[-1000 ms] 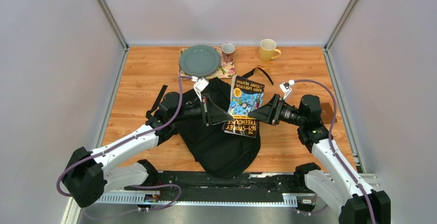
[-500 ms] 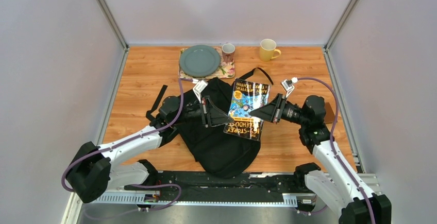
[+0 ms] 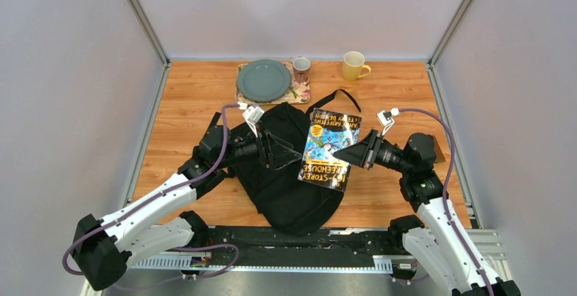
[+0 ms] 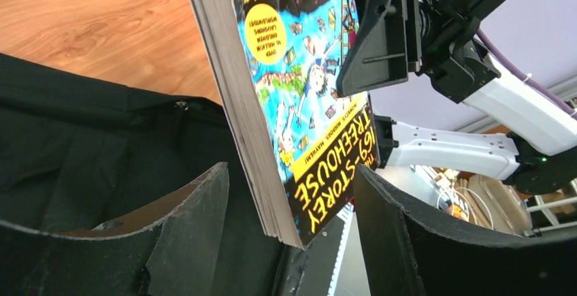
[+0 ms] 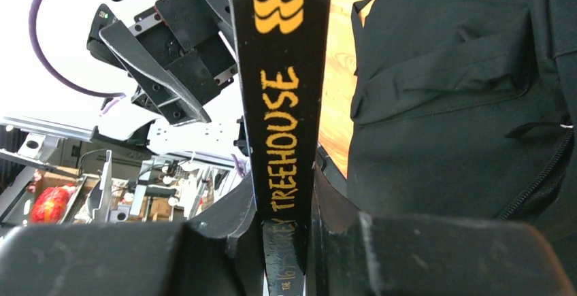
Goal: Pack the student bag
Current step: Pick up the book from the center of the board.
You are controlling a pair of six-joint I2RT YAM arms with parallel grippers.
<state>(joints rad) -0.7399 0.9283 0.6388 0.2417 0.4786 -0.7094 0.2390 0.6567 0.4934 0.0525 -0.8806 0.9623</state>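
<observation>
The student bag (image 3: 286, 190) lies flat mid-table, black, with its zip showing in the right wrist view (image 5: 449, 105). A colourful paperback book (image 3: 331, 150) hangs tilted above the bag's right side. My right gripper (image 3: 336, 152) is shut on the book's black spine (image 5: 282, 105), one finger on each cover (image 5: 282, 221). My left gripper (image 3: 297, 154) stands open at the book's left edge; in the left wrist view the book's page edge (image 4: 235, 105) sits between the fingers (image 4: 289, 204) without touching them. The bag (image 4: 102, 139) lies below.
At the back stand a grey-green plate (image 3: 263, 80) on a floral mat (image 3: 300, 94), a brown mug (image 3: 301, 68) and a yellow mug (image 3: 354, 64). A bag strap (image 3: 338, 95) loops behind the book. A small brown wallet (image 3: 437, 152) lies behind the right arm.
My right gripper has shut on the book's spine, and my left gripper has opened and let go of it. The book has shifted slightly to the right; the left arm has drawn back a little.
</observation>
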